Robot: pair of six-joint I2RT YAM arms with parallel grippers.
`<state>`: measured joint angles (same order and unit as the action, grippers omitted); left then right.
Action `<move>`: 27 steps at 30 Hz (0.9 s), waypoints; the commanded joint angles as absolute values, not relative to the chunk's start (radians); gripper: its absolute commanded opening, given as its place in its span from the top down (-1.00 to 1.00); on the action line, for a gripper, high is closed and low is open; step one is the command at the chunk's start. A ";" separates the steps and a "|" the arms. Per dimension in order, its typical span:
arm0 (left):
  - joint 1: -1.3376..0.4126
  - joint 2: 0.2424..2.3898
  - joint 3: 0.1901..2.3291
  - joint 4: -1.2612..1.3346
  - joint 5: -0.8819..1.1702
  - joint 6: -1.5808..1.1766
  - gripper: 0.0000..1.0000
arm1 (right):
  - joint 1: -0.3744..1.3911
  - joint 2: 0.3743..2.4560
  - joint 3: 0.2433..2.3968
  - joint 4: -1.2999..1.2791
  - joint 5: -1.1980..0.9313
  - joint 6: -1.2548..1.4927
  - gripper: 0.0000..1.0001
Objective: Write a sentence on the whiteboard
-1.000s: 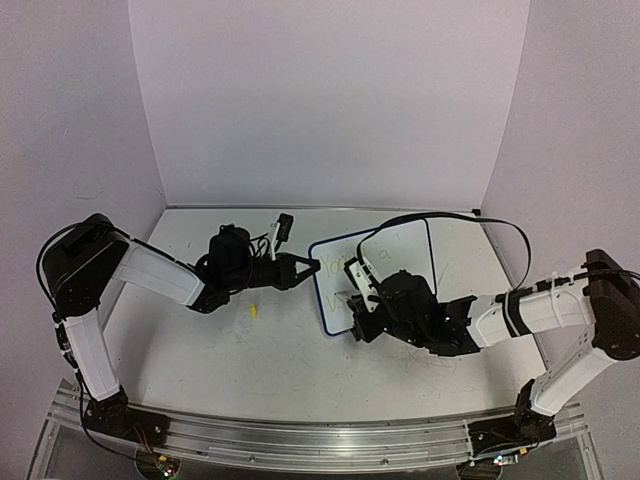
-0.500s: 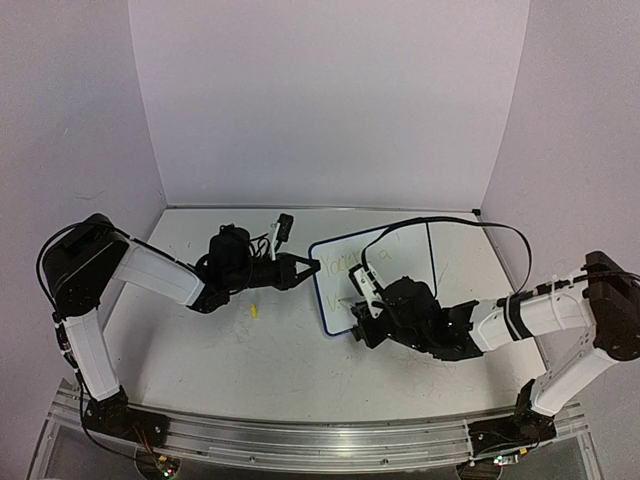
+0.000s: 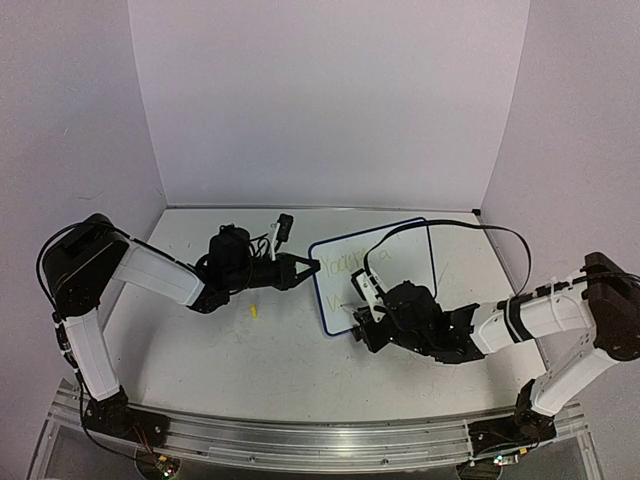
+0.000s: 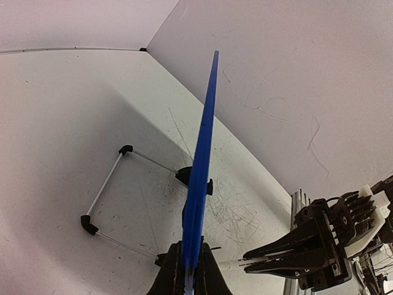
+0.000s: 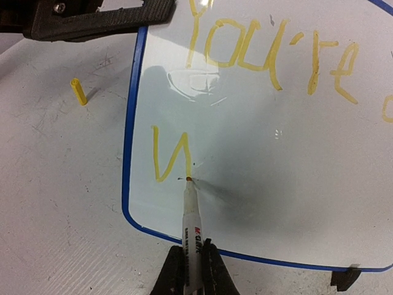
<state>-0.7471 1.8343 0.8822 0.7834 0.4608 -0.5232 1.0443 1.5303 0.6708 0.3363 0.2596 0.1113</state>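
The right gripper [image 5: 191, 261] clamps a marker [image 5: 191, 212], its tip touching the whiteboard [image 5: 295, 203] at the end of the sentence's [image 5: 270, 52] lower line. The left gripper [image 4: 190, 270] pinches its left edge, on the table [image 3: 250, 350].

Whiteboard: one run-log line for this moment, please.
left end effector: shut on whiteboard rim | right end effector: shut on marker | tip: touching whiteboard | sentence: second line begun

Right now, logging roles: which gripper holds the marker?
The right gripper, its marker tip on the whiteboard; the left gripper clamps the whiteboard's blue edge instead.
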 commanded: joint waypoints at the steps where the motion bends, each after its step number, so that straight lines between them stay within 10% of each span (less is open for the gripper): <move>1: -0.746 1.798 0.885 0.793 0.451 -0.532 1.00 | 1.039 1.524 0.668 0.328 0.265 0.128 1.00; 27: -0.746 1.793 0.875 0.793 0.454 -0.543 1.00 | 1.040 1.530 0.741 0.345 0.324 0.093 1.00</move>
